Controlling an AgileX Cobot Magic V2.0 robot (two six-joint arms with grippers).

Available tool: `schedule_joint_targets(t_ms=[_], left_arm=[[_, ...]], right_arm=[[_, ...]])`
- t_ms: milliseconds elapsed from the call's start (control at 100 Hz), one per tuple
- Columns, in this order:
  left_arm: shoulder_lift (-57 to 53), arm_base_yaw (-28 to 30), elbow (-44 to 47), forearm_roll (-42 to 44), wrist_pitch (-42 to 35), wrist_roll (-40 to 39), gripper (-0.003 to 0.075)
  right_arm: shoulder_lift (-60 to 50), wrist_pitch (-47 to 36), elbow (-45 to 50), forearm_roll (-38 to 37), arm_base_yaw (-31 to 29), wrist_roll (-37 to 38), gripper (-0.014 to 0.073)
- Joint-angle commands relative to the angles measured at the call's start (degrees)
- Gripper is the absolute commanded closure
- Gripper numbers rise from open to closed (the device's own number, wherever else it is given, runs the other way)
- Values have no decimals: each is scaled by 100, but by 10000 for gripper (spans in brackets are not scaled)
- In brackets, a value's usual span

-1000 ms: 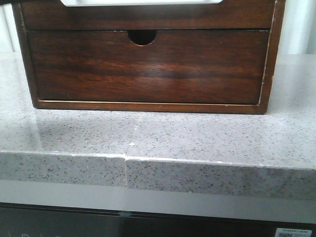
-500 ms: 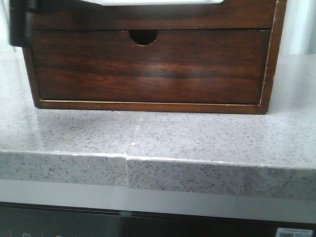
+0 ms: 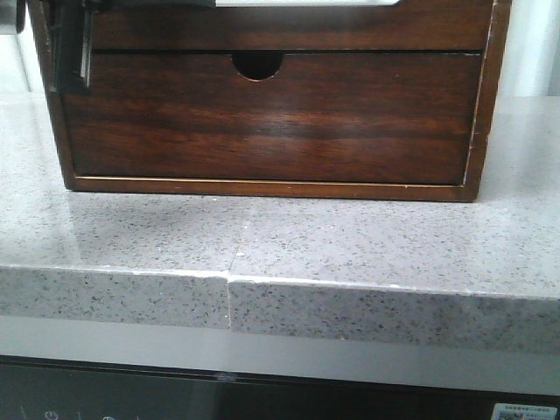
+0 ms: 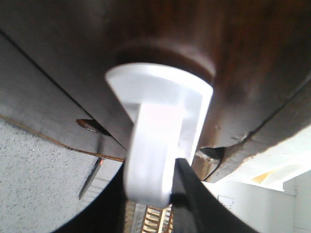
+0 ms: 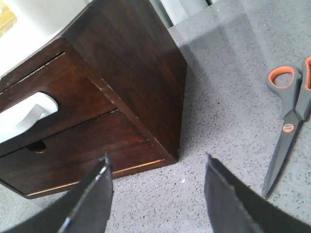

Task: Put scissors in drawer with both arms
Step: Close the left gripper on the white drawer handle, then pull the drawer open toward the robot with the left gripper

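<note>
The wooden cabinet [image 3: 262, 122] stands on the grey counter. Its upper drawer [image 3: 289, 26] has a white handle [image 4: 160, 121]; the lower drawer [image 3: 271, 118] has a half-round notch. My left gripper [image 4: 148, 191] is shut on the white handle, with black fingers on both sides of it. A black part of the left arm [image 3: 70, 44] shows at the cabinet's top left corner. The grey scissors with orange handle rings [image 5: 289, 138] lie flat on the counter to the right of the cabinet. My right gripper [image 5: 156, 165] is open and empty above the counter near the cabinet's front right corner.
The speckled grey counter [image 3: 350, 245] has a seam [image 3: 232, 271] and a front edge [image 3: 367, 302] close to the camera. A white wall lies behind the cabinet. The cabinet's side [image 5: 146, 63] stands to the right of the drawers.
The black left arm has come into the front view at the top left and moved right, covering more of the white handle. The cabinet has stayed in place.
</note>
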Motion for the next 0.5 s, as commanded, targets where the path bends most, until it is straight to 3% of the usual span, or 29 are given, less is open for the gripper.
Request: schedule_joint_targets(t_ms=[0,490], left_arm=[[-192,-33,-214,-107,-2,417,740],[-1300,-579,641,-140,-463,417,740]], right_arm=[[106,-326,-197,19,-25,-90,219],[106,-218,-197,-52,-25,-90,219]])
